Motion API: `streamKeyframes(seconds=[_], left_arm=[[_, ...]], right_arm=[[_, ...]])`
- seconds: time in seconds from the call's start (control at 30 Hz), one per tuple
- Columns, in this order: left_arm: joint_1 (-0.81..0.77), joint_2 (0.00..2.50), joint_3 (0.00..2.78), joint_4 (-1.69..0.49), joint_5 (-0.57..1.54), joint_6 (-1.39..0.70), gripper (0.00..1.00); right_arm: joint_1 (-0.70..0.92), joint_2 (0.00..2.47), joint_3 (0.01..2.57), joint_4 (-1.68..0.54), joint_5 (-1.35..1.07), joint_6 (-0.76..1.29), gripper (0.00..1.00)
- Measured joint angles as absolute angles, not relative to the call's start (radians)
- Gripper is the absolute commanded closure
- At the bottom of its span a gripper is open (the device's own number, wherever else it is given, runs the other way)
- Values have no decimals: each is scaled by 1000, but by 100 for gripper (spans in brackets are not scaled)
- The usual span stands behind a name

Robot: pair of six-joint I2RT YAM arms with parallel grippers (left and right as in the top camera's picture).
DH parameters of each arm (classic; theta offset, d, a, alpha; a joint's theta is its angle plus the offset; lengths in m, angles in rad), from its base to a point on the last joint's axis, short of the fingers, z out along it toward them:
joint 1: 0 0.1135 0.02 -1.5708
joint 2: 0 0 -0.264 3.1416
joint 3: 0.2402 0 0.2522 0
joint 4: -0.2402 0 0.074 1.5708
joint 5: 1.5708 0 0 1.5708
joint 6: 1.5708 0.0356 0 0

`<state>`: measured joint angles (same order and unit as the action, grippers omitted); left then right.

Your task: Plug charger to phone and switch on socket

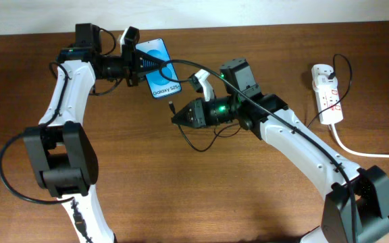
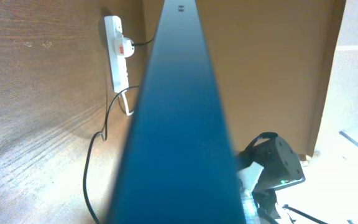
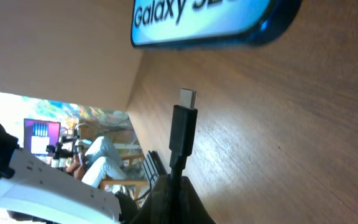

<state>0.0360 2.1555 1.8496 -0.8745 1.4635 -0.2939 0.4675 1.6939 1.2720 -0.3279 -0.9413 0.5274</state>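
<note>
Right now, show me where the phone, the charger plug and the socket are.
phone (image 1: 158,73): overhead view, on its blue screen.
charger plug (image 3: 183,127): right wrist view, on the black plug body.
socket (image 1: 327,94): overhead view, middle of the white strip.

You have bare counter (image 1: 201,196) between the charger plug (image 3: 184,127) and the phone (image 3: 210,18), while the left tool (image 1: 139,62) crowds the phone's opposite side.

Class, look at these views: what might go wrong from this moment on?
1. The charger plug, clamped in the right gripper, is apart from the phone, whose port is hidden; it may hit the frame.
2. The left gripper holds the phone by one end only; pushing may slip it.
</note>
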Motion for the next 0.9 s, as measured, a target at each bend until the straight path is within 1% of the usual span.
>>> streamKeyframes(seconds=[0.13, 0.33, 0.9], left_arm=[[36, 2156, 1850, -875, 1459, -294, 100], [36, 2156, 1850, -875, 1457, -294, 100], [17, 2156, 1850, -872, 1406, -294, 100]], right_arm=[[467, 1694, 1272, -280, -931, 582, 96], [467, 1694, 1272, -268, -909, 625, 96], [467, 1694, 1271, -267, -894, 629, 96]])
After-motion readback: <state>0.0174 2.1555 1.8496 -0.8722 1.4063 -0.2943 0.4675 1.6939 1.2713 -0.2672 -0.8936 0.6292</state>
